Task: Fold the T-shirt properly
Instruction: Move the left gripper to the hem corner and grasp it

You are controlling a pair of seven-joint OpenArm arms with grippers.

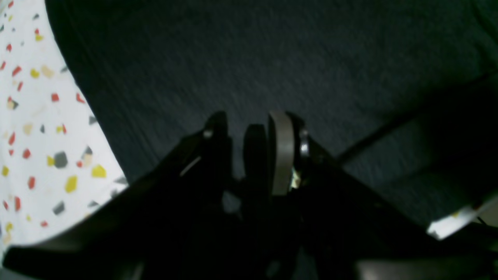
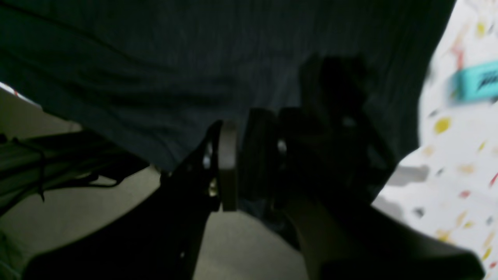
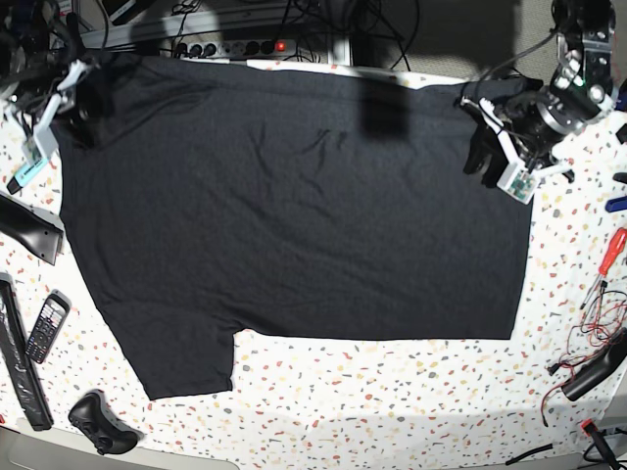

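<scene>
The black T-shirt (image 3: 294,215) lies spread flat over most of the speckled table (image 3: 392,392), with one sleeve (image 3: 186,362) pointing toward the front left. No print shows. My left gripper (image 3: 482,152) is at the shirt's back right edge. In the left wrist view the left gripper (image 1: 267,124) hovers over the dark fabric (image 1: 272,58), its pads a narrow slit apart with nothing seen between them. My right gripper (image 3: 69,108) is at the shirt's back left corner. In the right wrist view its pads (image 2: 240,128) stand slightly apart well above the cloth (image 2: 155,58).
A teal marker (image 3: 26,173), a black remote (image 3: 29,230), a phone (image 3: 46,326), a long black bar (image 3: 18,362) and a black controller (image 3: 98,423) lie along the left side. A red screwdriver (image 3: 607,257) and cables (image 3: 598,323) are at the right. A power strip (image 3: 235,46) runs behind.
</scene>
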